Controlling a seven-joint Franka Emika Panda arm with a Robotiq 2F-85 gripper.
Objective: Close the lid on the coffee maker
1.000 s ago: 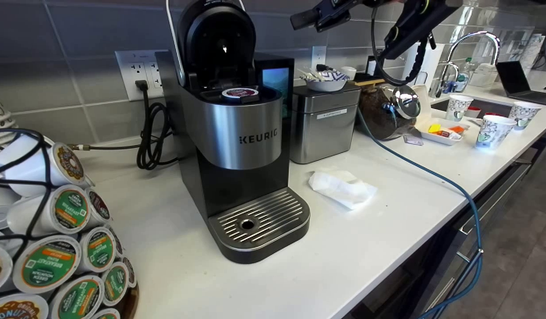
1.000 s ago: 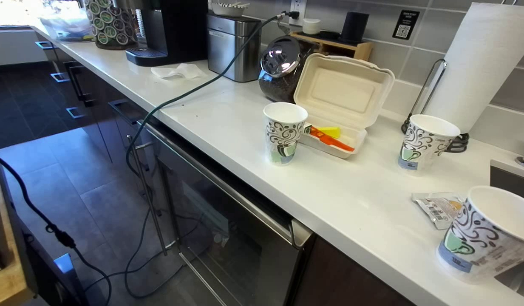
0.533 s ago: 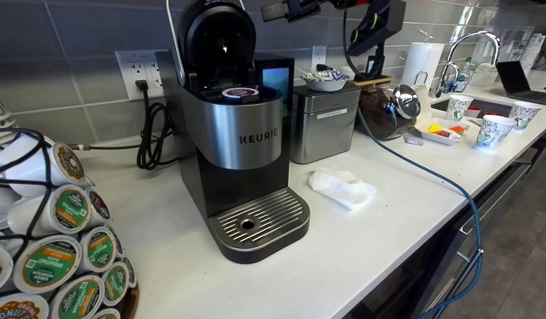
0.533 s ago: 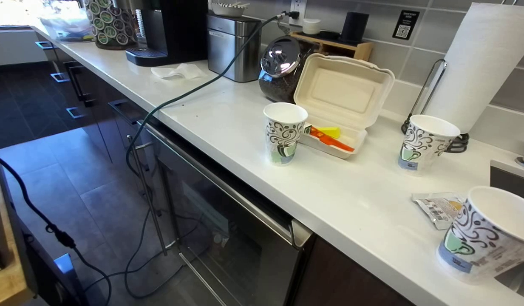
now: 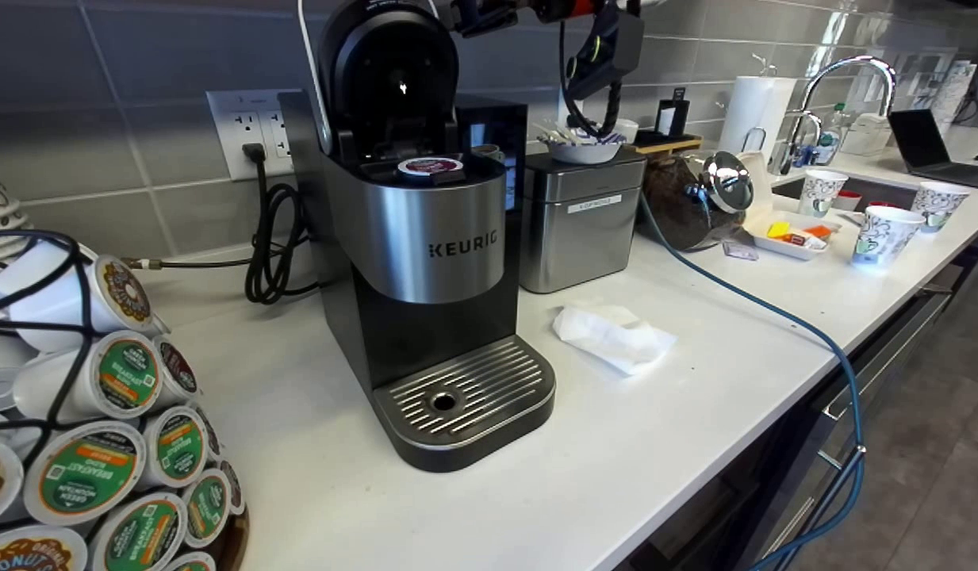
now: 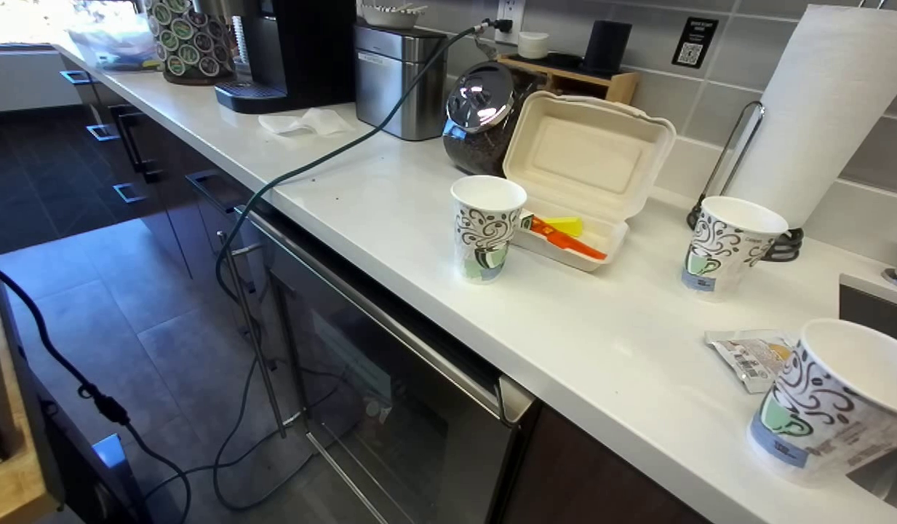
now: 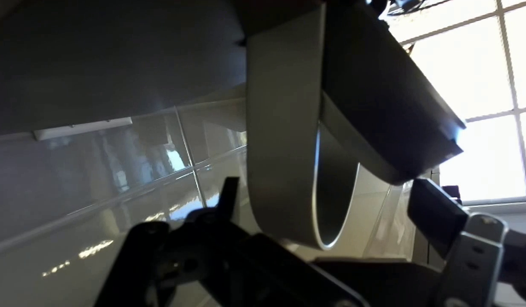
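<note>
The coffee maker stands on the counter, black with a brushed-silver front. It also shows in an exterior view, cut off by the top edge. Its lid is raised upright, showing its black inside. A pod sits in the opening below. My gripper is at the lid's upper side, its fingertips hidden behind the lid. In the wrist view my gripper is open. The lid's grey outer band appears between the fingers, with the black dome beside it. I see no clear contact; depth is hard to tell.
A steel box with a bowl on top and a black machine with a screen stand beside the coffee maker. A rack of pods is at the other side. Tiled wall is close behind.
My gripper has moved left across the exterior view, and slightly up, to the raised lid. Its fingertips have gone behind the lid's edge. The lid and coffee maker have not moved.
</note>
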